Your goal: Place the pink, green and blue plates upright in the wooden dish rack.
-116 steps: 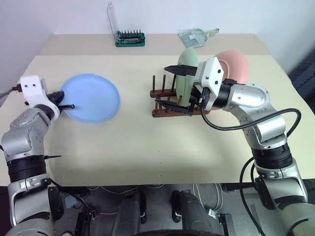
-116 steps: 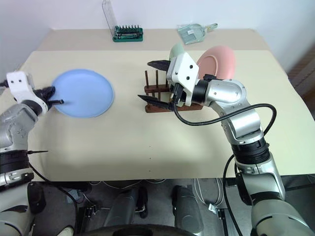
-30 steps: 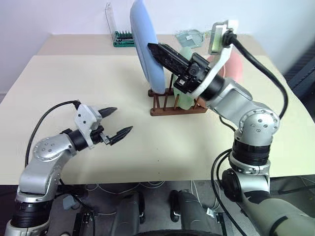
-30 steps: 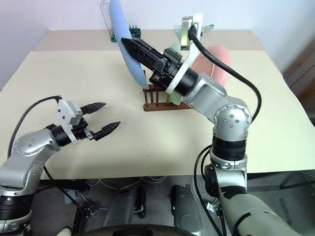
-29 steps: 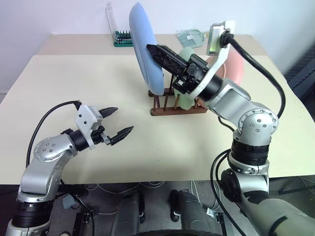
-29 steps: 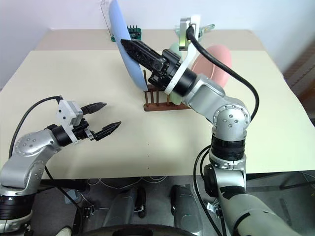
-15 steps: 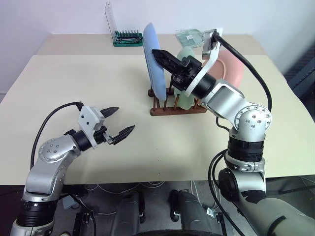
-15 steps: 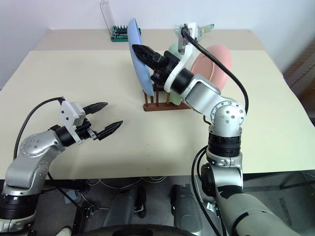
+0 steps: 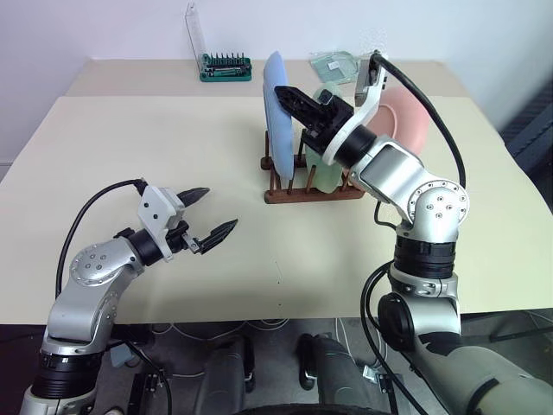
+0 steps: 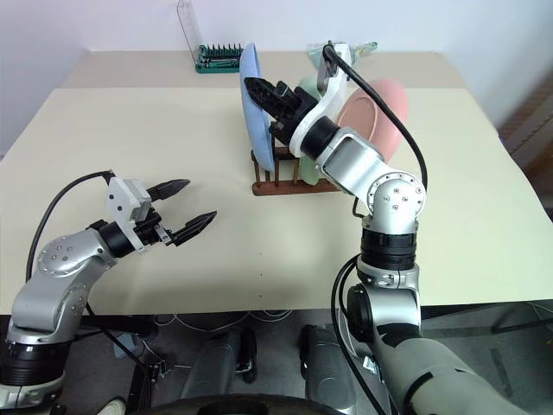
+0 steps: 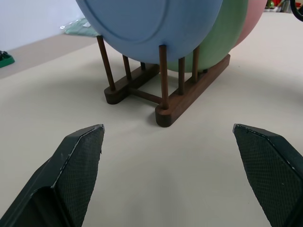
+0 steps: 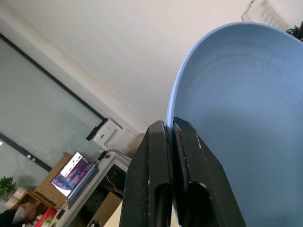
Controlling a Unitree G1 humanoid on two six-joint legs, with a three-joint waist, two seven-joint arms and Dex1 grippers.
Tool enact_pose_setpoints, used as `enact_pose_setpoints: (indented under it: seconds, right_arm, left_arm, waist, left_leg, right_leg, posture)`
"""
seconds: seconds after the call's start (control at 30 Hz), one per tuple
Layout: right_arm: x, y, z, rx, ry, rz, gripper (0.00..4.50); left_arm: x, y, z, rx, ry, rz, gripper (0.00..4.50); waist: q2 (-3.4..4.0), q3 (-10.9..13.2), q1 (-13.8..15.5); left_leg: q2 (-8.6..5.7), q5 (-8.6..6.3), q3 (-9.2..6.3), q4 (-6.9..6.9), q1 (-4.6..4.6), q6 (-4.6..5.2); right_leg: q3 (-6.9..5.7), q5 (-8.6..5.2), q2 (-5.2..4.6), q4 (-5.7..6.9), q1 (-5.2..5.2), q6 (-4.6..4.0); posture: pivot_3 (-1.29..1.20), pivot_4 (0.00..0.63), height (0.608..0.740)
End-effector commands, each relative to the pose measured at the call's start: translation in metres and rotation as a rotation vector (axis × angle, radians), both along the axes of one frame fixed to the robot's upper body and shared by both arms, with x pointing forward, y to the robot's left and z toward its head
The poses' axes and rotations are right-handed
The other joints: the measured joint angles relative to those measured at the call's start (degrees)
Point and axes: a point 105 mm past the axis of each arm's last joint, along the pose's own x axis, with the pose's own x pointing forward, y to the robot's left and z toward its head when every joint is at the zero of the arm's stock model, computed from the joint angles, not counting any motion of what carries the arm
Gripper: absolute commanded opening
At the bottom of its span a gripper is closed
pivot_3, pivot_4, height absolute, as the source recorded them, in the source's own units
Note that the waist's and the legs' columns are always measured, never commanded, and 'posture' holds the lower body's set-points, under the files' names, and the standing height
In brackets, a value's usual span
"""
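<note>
**Blue plate held on edge at the rack's near-left end**

The right hand [image 9: 289, 93] is clenched on the rim of the blue plate [image 9: 278, 112], its two black fingers [image 12: 168, 161] pinching the rim between them. The plate stands upright, edge-on to the head camera, at the left end of the wooden dish rack [image 9: 311, 188]. From the left wrist, its lower edge sits down between the pegs at that end, but I cannot tell whether it rests on the rails.

Behind it in the rack stands the green plate [image 9: 328, 169], upright between pegs, and beyond that the pink plate [image 9: 408, 117], leaning at the rack's right end. All three overlap in the left wrist view, blue in front, green next, pink last.

The left hand [image 9: 207, 235] is released, fingers spread wide and holding nothing, hovering over the bare table [image 9: 130, 147] well to the left of the rack and pointing toward it.

At the far edge of the table sit a green holder of screwdriver bits [image 9: 226, 67] with a clear lid raised, and a clear plastic package [image 9: 333, 65] near it.
</note>
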Motion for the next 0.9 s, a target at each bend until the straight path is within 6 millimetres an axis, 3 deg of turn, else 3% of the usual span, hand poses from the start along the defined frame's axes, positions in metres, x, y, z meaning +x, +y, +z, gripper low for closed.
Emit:
enact_pose_setpoints:
  seconds: [0.03,0.07,0.3,0.9]
  right_arm:
    - [-0.005,-0.001,0.015,0.045,-0.04,0.014,0.63]
    - [-0.005,-0.001,0.015,0.046,-0.04,0.015,0.87]
    - [-0.006,-0.002,0.018,0.035,-0.059,0.004,4.22]
    - [-0.005,-0.014,0.036,-0.147,-0.247,-0.087,4.22]
  left_arm:
    - [-0.004,-0.006,0.011,-0.004,-0.054,-0.026,4.5]
    - [-0.004,-0.006,0.011,-0.004,-0.054,-0.026,4.5]
    - [-0.003,-0.006,0.011,-0.008,-0.055,-0.023,4.5]
    - [-0.002,-0.009,0.009,-0.016,-0.051,-0.03,4.5]
  waist:
    - [0.0,0.0,0.0]
    - [0.01,0.0,0.0]
    - [0.01,0.0,0.0]
    - [0.08,0.0,0.0]
  left_leg:
    - [0.0,0.0,0.0,0.0,0.0,0.0]
    - [0.0,0.0,0.0,0.0,0.0,0.0]
    - [0.0,0.0,0.0,-0.01,0.0,0.0]
    - [0.0,0.0,0.0,-0.05,-0.07,0.0]
  right_leg:
    - [0.0,0.0,0.0,0.0,0.0,0.0]
    - [0.0,0.0,0.0,0.0,0.0,0.0]
    - [0.0,-0.01,-0.01,-0.01,0.0,-0.01]
    - [0.0,-0.07,-0.02,-0.05,-0.09,-0.11]
  posture:
    - [0.0,0.15,0.74]
    - [0.0,0.15,0.74]
    - [0.0,0.15,0.74]
    - [0.0,0.15,0.74]
